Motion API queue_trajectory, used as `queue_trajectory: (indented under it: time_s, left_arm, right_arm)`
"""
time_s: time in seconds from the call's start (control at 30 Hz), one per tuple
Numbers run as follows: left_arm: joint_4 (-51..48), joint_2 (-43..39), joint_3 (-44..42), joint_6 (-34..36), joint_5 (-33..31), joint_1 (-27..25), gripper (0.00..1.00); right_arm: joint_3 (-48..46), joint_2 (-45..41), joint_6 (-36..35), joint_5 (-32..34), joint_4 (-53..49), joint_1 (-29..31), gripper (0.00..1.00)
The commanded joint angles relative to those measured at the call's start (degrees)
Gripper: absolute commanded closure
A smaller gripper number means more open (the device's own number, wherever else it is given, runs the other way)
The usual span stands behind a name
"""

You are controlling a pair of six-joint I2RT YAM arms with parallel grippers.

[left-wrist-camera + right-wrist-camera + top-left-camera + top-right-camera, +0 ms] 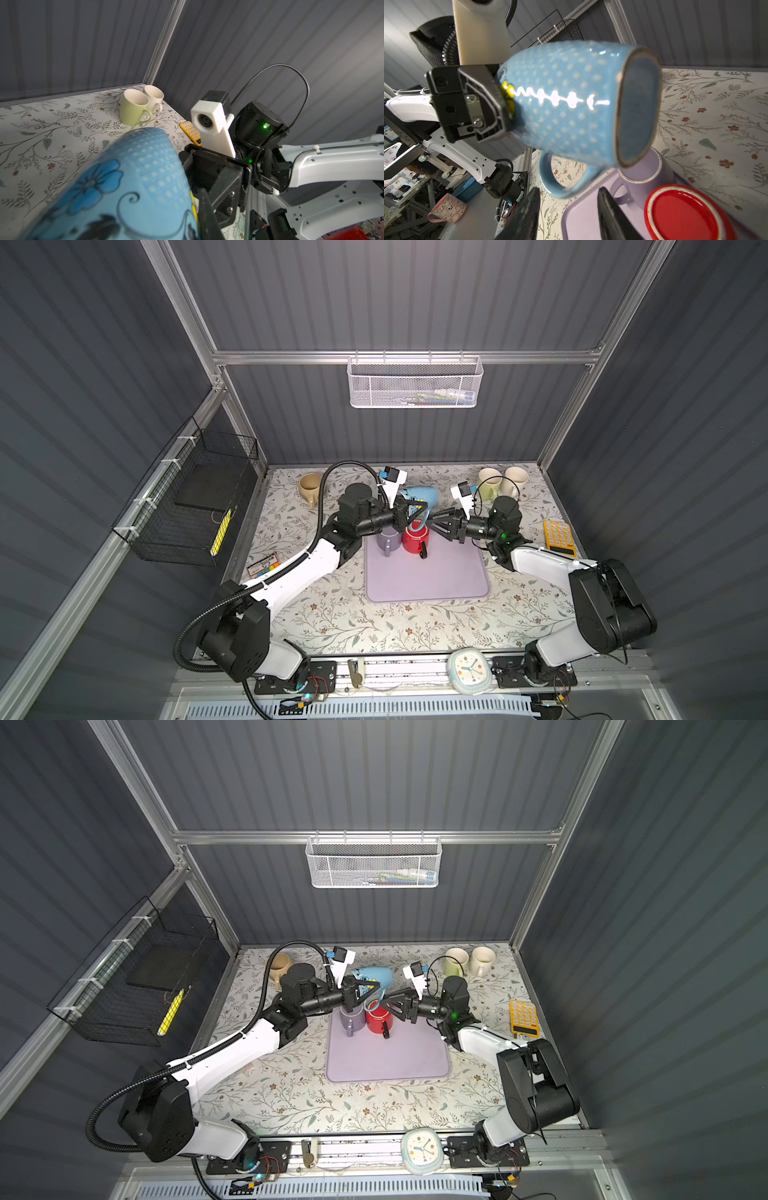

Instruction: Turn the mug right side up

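Note:
The mug (420,494) (374,974) is light blue with dots and flowers. It hangs on its side above the back of the purple mat (428,576), mouth toward the left, handle pointing down. My left gripper (423,512) (373,989) (195,207) is shut on the mug's mouth end; only one of its fingers (205,209) shows in the left wrist view. My right gripper (433,525) (386,1006) (569,193) is open just right of the mug (566,104). Its two fingertips stand either side of the handle loop without touching it.
A purple mug (388,542) and a red mug (415,542) stand on the mat under the grippers. A tan mug (309,487) sits back left, green (488,483) and cream (516,480) mugs back right. A yellow calculator (559,537) lies right, a clock (471,670) at the front.

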Motion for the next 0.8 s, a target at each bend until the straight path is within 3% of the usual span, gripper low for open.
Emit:
queue_trajectory:
  time_s: [0.0,0.33,0.77]
  left_arm:
    - [-4.2,-2.91,2.83,4.34,-2.65,0.85,1.0]
    - [-20.54,-2.51,10.51,11.53,-8.24,2.37,1.0]
    - [-39.81,4.11,25.56,20.01,-19.84,5.52,1.0]
  right_arm:
    - [-0.34,-0.58,-1.9,0.65,-1.86,-0.03,0.53]
    - [-0.87,-1.14,-3.68,2.06,-4.81,-0.54,0.53]
    - [1.15,-7.26,-15.6,13.38,-26.82,-0.64,0.55]
